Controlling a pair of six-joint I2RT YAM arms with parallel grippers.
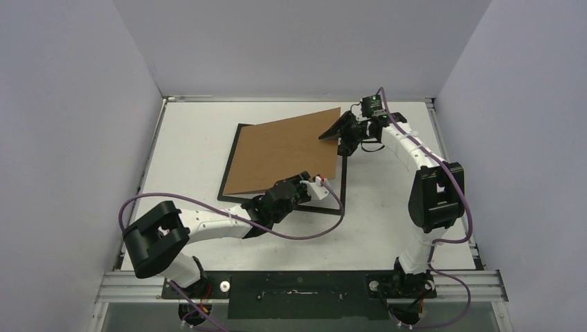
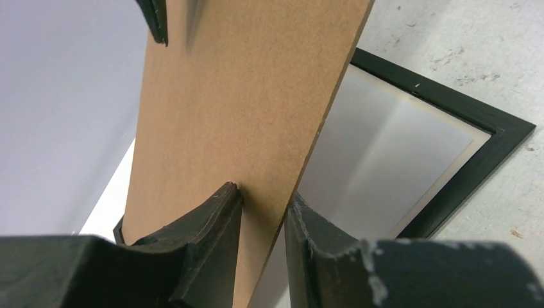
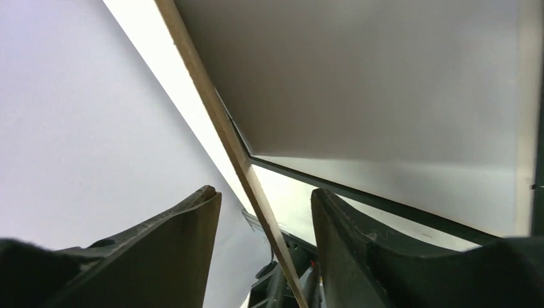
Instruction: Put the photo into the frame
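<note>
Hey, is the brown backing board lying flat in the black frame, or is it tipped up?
Tipped up. The backing board slants above the frame, its near edge between the left gripper's closing fingers.

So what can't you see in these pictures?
- The photo: no view shows a printed picture; in the top view the brown board covers most of the frame.
- Left wrist view: a pale sheet lies in the frame; photo back or mat, unclear.

The thin black rectangular picture frame (image 2: 513, 128) is laid flat at the right, one corner shown. A pale sheet (image 2: 385, 154) is seen inside it.
</note>
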